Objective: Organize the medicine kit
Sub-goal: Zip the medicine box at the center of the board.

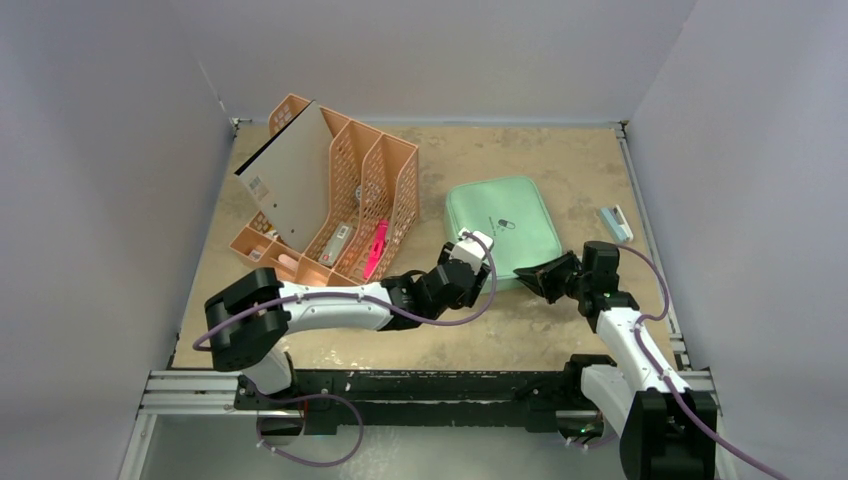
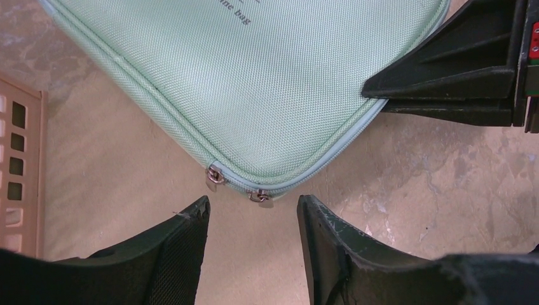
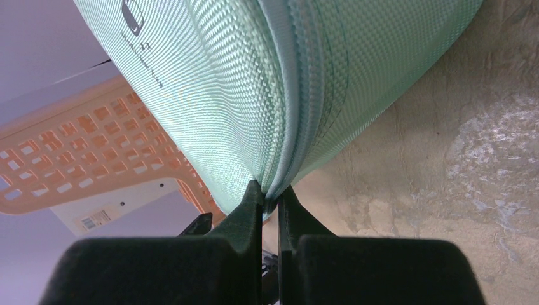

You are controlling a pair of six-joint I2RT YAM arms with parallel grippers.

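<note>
The mint-green medicine kit [image 1: 500,225] lies closed on the table, its lid down. My left gripper [image 1: 482,262] is at the kit's near corner. In the left wrist view it [image 2: 253,206] stands open, just short of that corner, with nothing between its fingers. Two metal zipper pulls [image 2: 260,197] sit side by side on the corner, right in front of the fingertips. My right gripper [image 1: 548,272] is shut on the kit's near edge. In the right wrist view its fingers [image 3: 270,190] pinch the zipper seam of the kit [image 3: 286,76].
An orange mesh file rack [image 1: 345,195] stands at the back left, holding a grey board [image 1: 295,180] and a pink item [image 1: 377,250]. A small pale-blue and white object [image 1: 615,222] lies near the right wall. The rack's edge [image 2: 19,165] shows left of my left fingers.
</note>
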